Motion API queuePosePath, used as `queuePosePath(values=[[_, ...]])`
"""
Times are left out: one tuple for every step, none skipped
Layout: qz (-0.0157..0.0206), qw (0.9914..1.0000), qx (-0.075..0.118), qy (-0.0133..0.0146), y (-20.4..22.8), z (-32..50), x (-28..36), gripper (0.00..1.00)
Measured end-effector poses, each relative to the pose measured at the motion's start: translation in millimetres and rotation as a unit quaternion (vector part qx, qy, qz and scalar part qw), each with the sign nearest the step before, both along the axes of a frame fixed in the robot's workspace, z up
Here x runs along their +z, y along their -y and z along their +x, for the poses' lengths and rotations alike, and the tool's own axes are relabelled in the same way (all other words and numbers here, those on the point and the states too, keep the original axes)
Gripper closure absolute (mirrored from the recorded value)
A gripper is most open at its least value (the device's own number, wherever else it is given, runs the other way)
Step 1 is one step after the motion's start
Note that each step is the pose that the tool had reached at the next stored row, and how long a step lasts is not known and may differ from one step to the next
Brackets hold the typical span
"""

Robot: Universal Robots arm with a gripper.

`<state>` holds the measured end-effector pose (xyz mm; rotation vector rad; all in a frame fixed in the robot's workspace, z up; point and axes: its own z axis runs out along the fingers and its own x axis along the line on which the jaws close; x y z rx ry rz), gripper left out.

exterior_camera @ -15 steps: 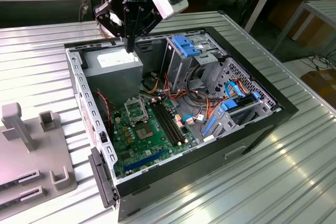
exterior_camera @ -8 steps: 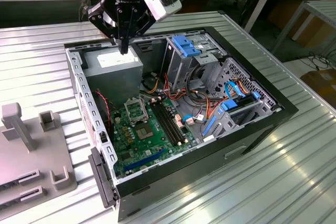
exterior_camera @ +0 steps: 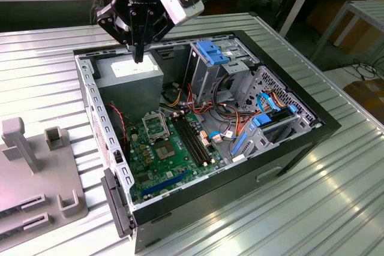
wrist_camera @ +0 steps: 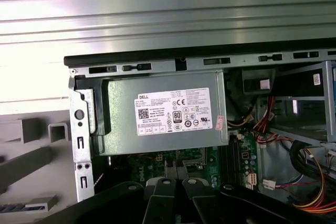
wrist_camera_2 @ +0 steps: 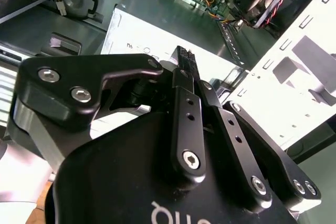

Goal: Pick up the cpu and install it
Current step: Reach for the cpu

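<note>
Exterior view first: where's the cpu (exterior_camera: 170,150)?

I see it lying flat on the green board (exterior_camera: 155,176), beyond the socket (exterior_camera: 157,125) as seen from the power supply (exterior_camera: 129,79): a small square, plain dull grey top.

And the gripper (exterior_camera: 138,58)?

It hangs over the power supply, well apart from the cpu. My jaws are drawn together, tips meeting, as the second wrist view shows.

Any writing?

In the first wrist view the power supply carries a white label (wrist_camera: 173,111) of dark print and marks, a small pink sticker (wrist_camera: 219,123) just beside it.
</note>
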<state>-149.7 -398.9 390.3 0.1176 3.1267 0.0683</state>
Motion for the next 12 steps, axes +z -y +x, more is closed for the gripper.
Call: queuePosePath(values=[[0.0000,1.00000,0.000,-0.0003,0.0,-0.5,-0.1,0.89],[0.0000,1.00000,0.000,-0.0007,0.0,-1.0,-0.2,0.89],[0.0000,1.00000,0.000,-0.0009,0.0,-1.6,-0.4,0.89],[0.0000,1.00000,0.000,-0.0012,0.0,-2.3,-0.6,0.89],[0.0000,1.00000,0.000,-0.0015,0.0,-3.1,-0.6,0.89],[0.0000,1.00000,0.000,-0.0017,0.0,-3.9,-0.7,0.89],[0.0000,1.00000,0.000,-0.0019,0.0,-4.7,-0.9,0.89],[0.0000,1.00000,0.000,-0.0021,0.0,-5.5,-1.0,0.89],[0.0000,1.00000,0.000,-0.0023,0.0,-6.2,-1.1,0.89],[0.0000,1.00000,0.000,-0.0026,0.0,-7.0,-1.2,0.89],[0.0000,1.00000,0.000,-0.0028,0.0,-7.7,-1.3,0.89],[0.0000,1.00000,0.000,-0.0030,0.0,-8.5,-1.4,0.89]])
